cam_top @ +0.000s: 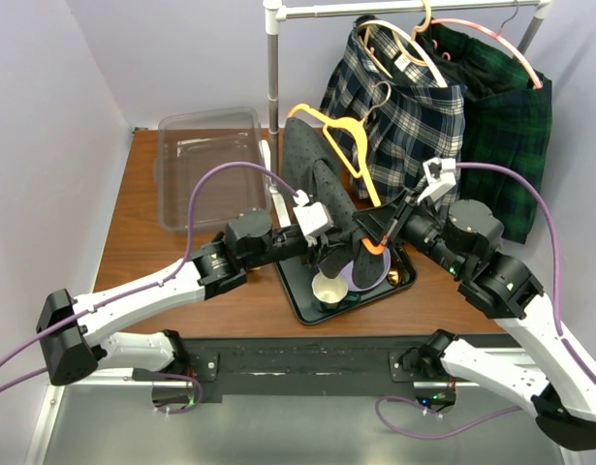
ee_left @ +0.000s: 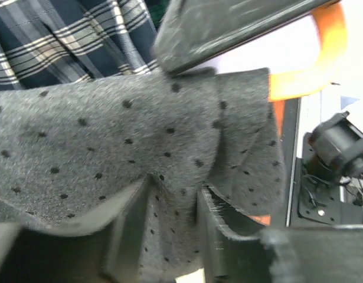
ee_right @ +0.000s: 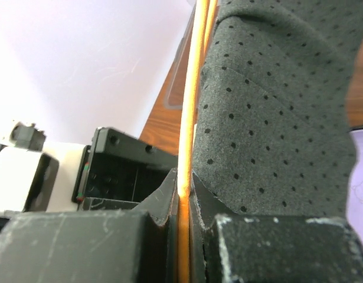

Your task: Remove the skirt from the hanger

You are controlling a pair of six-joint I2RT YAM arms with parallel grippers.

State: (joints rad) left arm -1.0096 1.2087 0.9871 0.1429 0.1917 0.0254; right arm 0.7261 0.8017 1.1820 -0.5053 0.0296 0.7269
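Observation:
A grey dotted skirt [cam_top: 312,174] hangs on an orange hanger [cam_top: 351,131] over the middle of the table. My right gripper [cam_top: 380,237] is shut on the hanger's thin orange bar [ee_right: 190,118], and the skirt [ee_right: 270,118] drapes just left of its fingers [ee_right: 184,200]. My left gripper [cam_top: 331,254] reaches in from the left at the skirt's lower edge. In the left wrist view a fold of the skirt [ee_left: 110,130] fills the gap between the fingers [ee_left: 172,218], which are closing on it. An end of the hanger [ee_left: 323,53] shows at the upper right.
Under the skirt lies a black tray [cam_top: 302,305] holding a cup [cam_top: 329,288] and a purple plate [cam_top: 370,271]. A clear plastic bin [cam_top: 205,160] sits at the back left. A white rail post [cam_top: 272,68] carries a plaid skirt [cam_top: 404,107] and a green one [cam_top: 511,126].

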